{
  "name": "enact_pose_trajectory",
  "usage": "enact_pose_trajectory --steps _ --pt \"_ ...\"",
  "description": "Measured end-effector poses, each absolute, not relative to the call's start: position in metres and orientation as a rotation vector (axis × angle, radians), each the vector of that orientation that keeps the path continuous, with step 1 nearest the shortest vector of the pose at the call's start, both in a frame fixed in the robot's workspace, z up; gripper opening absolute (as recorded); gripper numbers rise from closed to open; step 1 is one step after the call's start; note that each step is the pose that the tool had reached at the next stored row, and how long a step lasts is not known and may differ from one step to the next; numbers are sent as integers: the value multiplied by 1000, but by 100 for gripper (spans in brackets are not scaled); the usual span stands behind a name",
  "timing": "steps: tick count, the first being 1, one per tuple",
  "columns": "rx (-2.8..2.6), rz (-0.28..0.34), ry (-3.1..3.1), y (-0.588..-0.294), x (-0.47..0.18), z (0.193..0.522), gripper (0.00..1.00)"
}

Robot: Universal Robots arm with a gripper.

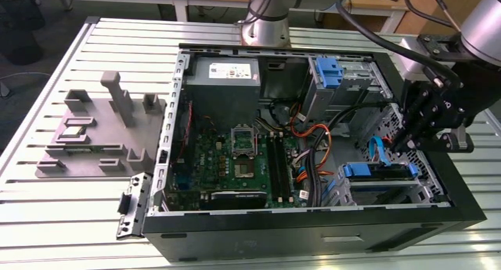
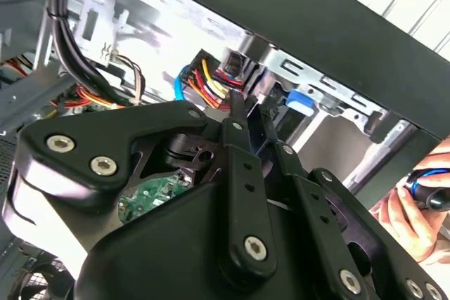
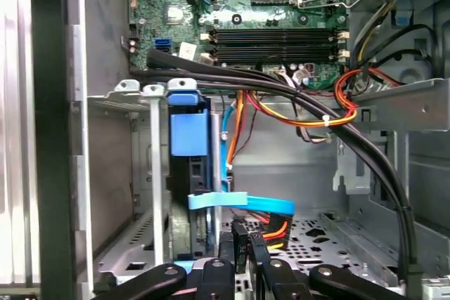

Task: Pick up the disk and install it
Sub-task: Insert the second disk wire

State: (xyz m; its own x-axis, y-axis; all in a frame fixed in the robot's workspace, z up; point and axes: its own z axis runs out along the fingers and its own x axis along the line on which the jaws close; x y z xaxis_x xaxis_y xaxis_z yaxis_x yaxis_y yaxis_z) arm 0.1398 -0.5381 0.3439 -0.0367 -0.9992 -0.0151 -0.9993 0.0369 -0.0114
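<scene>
Broadly, a slatted metal tabletop (image 1: 47, 111) carries everything, and the biggest thing on it is an open black computer case (image 1: 313, 235) lying on its side with its interior facing up. Inside it, the green motherboard (image 1: 234, 164) covers the floor of the case toward the exterior view's left, with a grey power supply box (image 1: 223, 85) beyond it. A grey fixture block (image 1: 94, 135) with upright posts sits on the tabletop outside the case, on the exterior view's left.

At the exterior view's right, the black end effector (image 1: 403, 147) reaches down into the case just above the drive cage (image 1: 383, 191). The disk (image 1: 379, 171), framed by blue rails, sits in that cage at the case's near right corner; in the first wrist view it stands on edge in the metal bay (image 3: 190, 173), its blue rail facing the camera. A light-blue flat cable (image 3: 242, 201) crosses just in front of it, and bundled black, orange and red wires (image 3: 295, 107) run past above.

The end effector's fingers (image 3: 242, 244) stand narrowly apart around a small black connector (image 2: 238, 114) with coloured wires, near the disk. Whether they actually grip it I cannot tell.

A person's hand (image 2: 415, 209) shows at the edge of the second wrist view, outside the case.
</scene>
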Motion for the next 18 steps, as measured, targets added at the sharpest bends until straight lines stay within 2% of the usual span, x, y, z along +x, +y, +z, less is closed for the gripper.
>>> enact_pose_trajectory --steps 6,18 --pt "-2165 -1 2255 -548 140 344 23" --pt "-2165 -2 2255 -549 140 344 22"
